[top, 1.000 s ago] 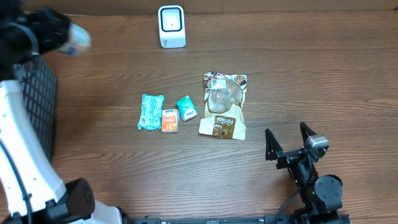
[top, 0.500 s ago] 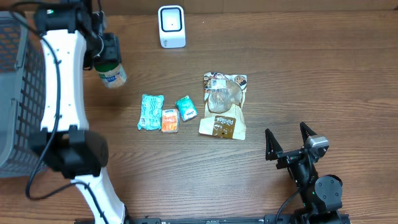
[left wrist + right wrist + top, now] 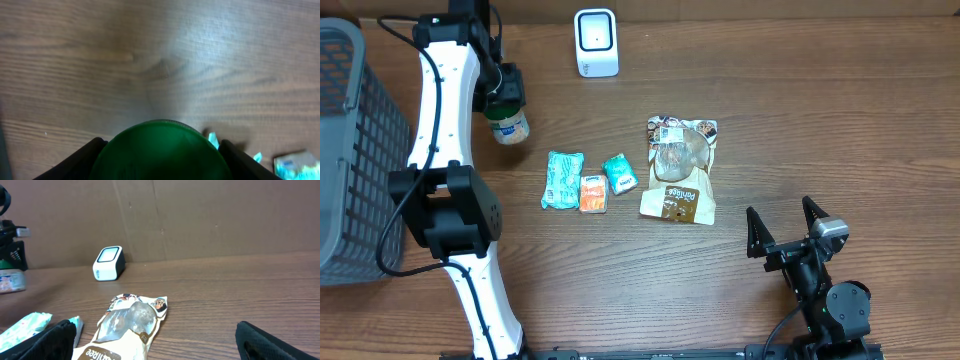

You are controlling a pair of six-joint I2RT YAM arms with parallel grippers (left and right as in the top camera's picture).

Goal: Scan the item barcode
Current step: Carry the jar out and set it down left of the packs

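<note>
One green-capped bottle (image 3: 508,127) hangs from the left gripper (image 3: 503,98), clamped at its cap, left of the barcode scanner (image 3: 596,42). Gripped only there, it could slip or turn its barcode away from the window. The right gripper (image 3: 783,228) sits spread, empty.

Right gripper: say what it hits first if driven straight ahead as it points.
Unclear: depth along the line the right gripper is aimed can't be judged well enough to say what it would hit first.

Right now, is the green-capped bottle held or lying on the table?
Held. The bottle sits cap-first between the left jaws in the wrist view, its body projecting beyond them overhead.
</note>
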